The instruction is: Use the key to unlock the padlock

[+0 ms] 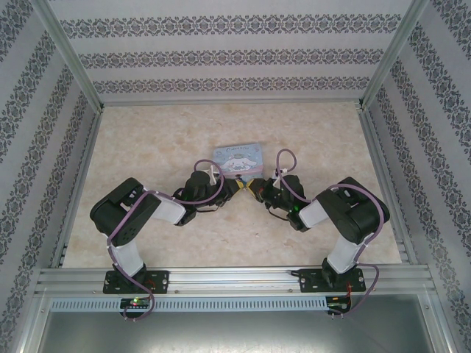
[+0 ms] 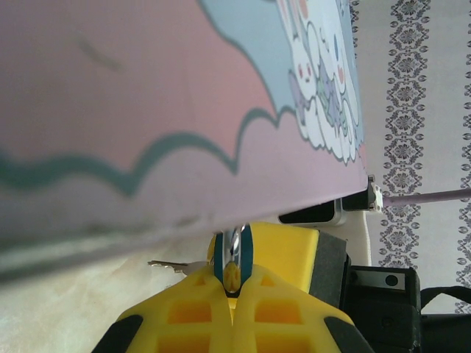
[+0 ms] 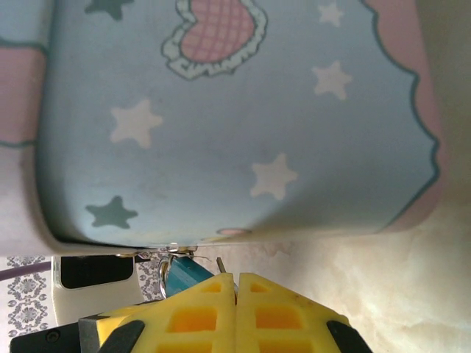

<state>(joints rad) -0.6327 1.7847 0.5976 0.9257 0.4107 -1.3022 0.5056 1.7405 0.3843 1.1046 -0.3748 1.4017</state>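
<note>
The small bluish padlock [image 2: 234, 250] with its metal shackle hangs at the front lower edge of the pastel tin box [image 1: 237, 157]. My left gripper [image 2: 233, 279] is shut on the padlock body. In the right wrist view the padlock [image 3: 185, 273] sits just left of my right gripper [image 3: 235, 279], which is shut on the key [image 3: 219, 265]; a thin metal tip pokes out between the fingers. From the left wrist, the key's blade [image 2: 171, 265] shows to the left of the padlock. Both grippers meet in front of the tin, left gripper [image 1: 234, 185] and right gripper [image 1: 257, 188].
The tin box [image 3: 235, 118] with stars and a cartoon print rests on the marble-patterned table [image 1: 184, 132], close over both grippers. Patterned walls and metal frame rails [image 1: 221, 276] enclose the work area. The right gripper's yellow finger [image 2: 298, 250] sits right behind the padlock.
</note>
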